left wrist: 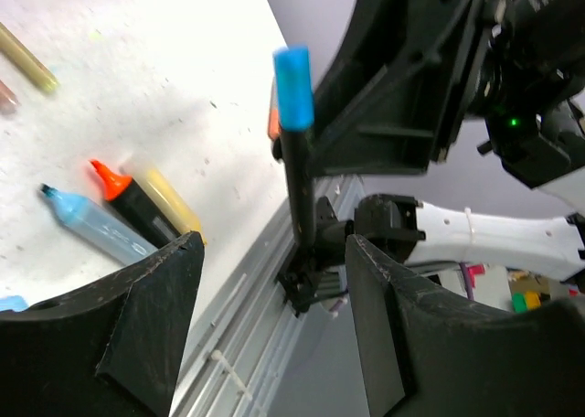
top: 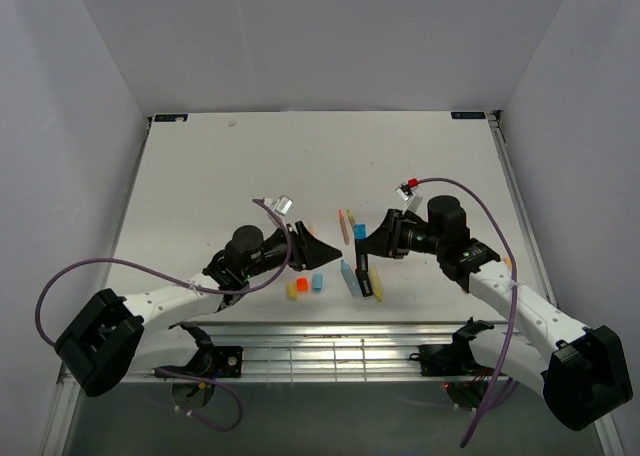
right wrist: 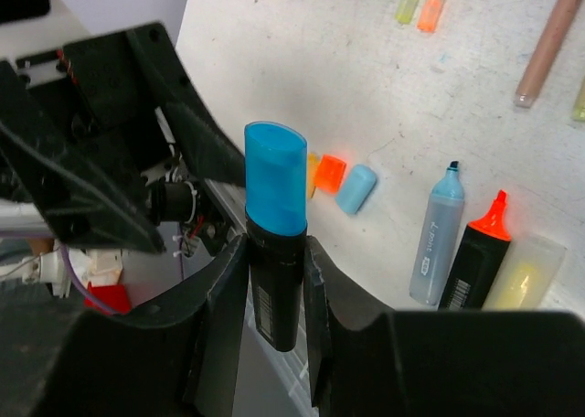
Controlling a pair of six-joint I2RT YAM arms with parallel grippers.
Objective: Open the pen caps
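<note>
Three caps [top: 303, 286] are already pulled and laid beside uncapped highlighters [right wrist: 477, 261]; the blue cap [right wrist: 275, 177] is not yet pulled off the black highlighter [right wrist: 276, 294], which is clamped in the right gripper [right wrist: 274, 252] with the left gripper [left wrist: 274, 252] held apart near it.

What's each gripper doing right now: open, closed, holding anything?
Left gripper: open, holding nothing.
Right gripper: closed on the black marker, whose blue cap is on.

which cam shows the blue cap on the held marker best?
Right wrist: blue cap sits centre frame, sharp, on the marker clamped by the right end effector. Left wrist shows it smaller; top view, barely a speck.
</note>
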